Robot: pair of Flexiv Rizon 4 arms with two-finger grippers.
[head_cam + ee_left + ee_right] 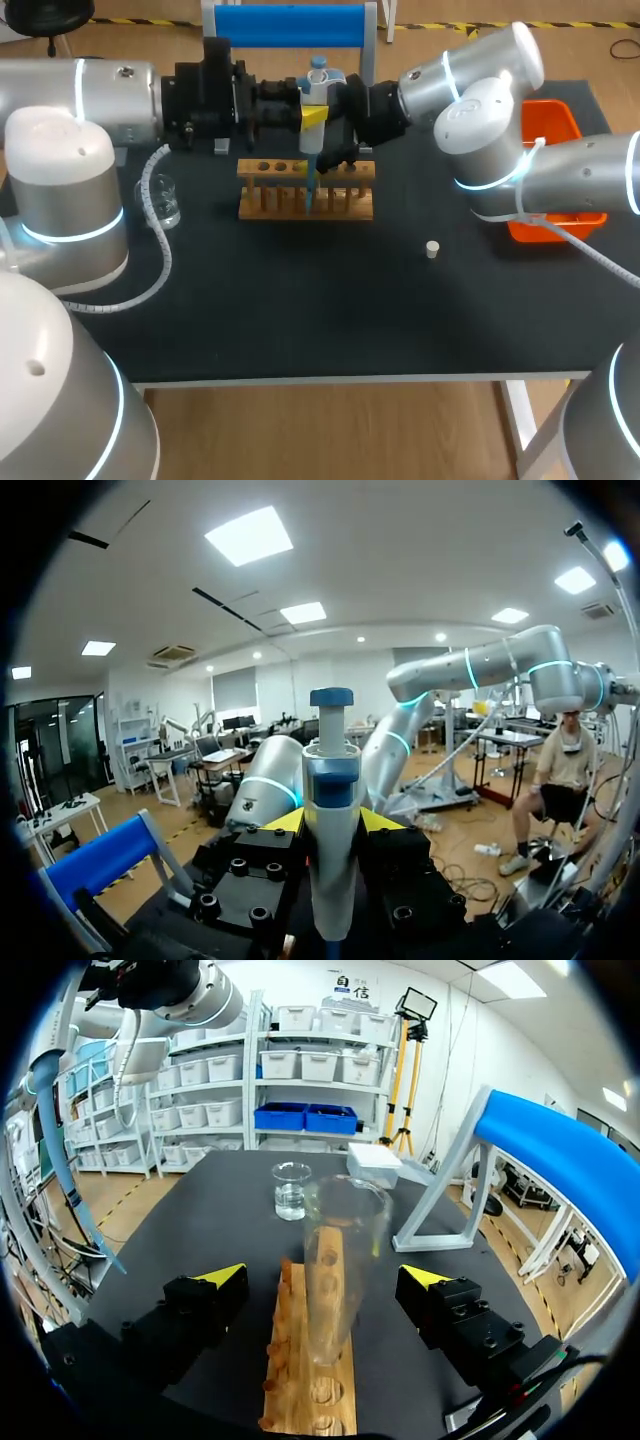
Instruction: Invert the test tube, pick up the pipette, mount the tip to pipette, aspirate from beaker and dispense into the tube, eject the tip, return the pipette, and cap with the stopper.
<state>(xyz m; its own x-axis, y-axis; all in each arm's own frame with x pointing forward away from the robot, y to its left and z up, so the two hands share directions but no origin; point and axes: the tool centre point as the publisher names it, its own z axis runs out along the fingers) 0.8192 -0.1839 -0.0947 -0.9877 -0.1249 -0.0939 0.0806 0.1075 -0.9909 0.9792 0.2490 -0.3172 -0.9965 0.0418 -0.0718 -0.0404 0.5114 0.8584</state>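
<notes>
Since the stopper (432, 249) lies loose on the table nearest me, capping is not yet done. Farther, the test tube (345, 1260) stands upright in the rack (305, 203) between the right gripper (322, 1278)'s released fingers, untouched. Beyond, the left gripper (332, 822) grasps the pipette (333, 770), its tip (311, 178) mounted. The other 3 steps, dispensing, ejecting and returning, look undone.

Orange bin (568, 116) at right, blue-barred frame (290, 25) at the back, small white box (375, 1163) beside it
</notes>
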